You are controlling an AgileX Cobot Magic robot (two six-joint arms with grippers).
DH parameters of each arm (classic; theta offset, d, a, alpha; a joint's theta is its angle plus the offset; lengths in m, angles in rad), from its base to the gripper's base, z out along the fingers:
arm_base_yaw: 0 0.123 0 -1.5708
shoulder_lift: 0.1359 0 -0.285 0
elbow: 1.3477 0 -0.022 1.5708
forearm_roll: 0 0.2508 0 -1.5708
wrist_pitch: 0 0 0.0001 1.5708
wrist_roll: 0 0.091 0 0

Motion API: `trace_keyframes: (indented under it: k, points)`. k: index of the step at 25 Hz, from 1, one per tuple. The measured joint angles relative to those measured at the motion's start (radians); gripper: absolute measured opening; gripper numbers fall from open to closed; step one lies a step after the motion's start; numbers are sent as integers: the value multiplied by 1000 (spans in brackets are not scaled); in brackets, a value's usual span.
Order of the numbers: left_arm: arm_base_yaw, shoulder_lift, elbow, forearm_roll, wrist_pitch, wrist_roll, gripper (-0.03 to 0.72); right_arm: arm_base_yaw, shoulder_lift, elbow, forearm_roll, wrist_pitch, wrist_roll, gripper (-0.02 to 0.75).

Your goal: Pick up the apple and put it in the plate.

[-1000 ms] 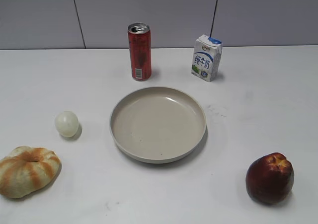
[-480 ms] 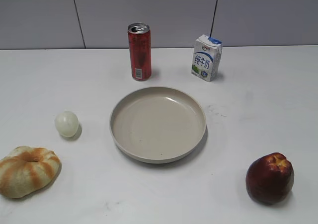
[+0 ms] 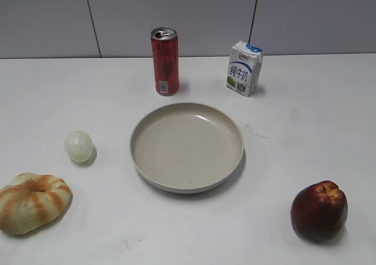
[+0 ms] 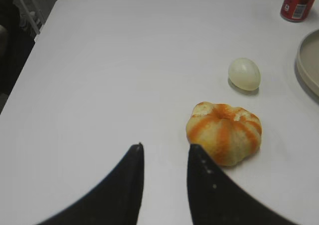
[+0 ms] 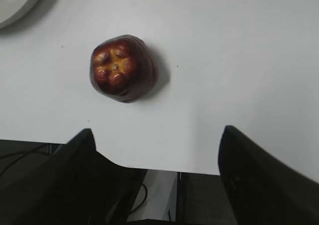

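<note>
- The apple (image 3: 319,210) sits on the white desk (image 3: 305,136) at the near right, well apart from the plate (image 3: 187,147), which lies in the middle of the desk with nothing in it.
- From the right wrist view, the apple (image 5: 123,68) rests with its dimpled, yellowish top facing up, near the desk's front edge, and a sliver of the plate (image 5: 17,3) shows at the top left corner.
- The right end effector (image 5: 157,177) hangs above the desk edge with its two dark fingers spread wide; the apple lies beyond them, untouched.
- The left end effector (image 4: 164,152) has its fingers drawn near each other with a narrow gap between, holding nothing.
- Just beside its right fingertip lies a striped bread roll (image 4: 224,132), and a small pale ball (image 4: 244,74) sits a little farther on.
- At the back of the desk stand a red can (image 3: 165,61) and a small milk carton (image 3: 244,68), both upright and behind the plate.
- Neither arm appears in the exterior view.
</note>
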Motion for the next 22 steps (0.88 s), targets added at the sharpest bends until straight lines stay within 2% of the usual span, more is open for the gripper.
trace_keyframes:
  k: [5, 13, 22]
  points:
    - [0, 0, 0, 0, 0, 0, 236, 21, 214, -57, 29, -4, -23, 573]
    - [0, 0, 0, 0, 0, 0, 236, 196, 410, -75, 39, -140, -2, 573]
    - [0, 0, 0, 0, 0, 0, 236, 208, 603, -77, 42, -213, 16, 574]
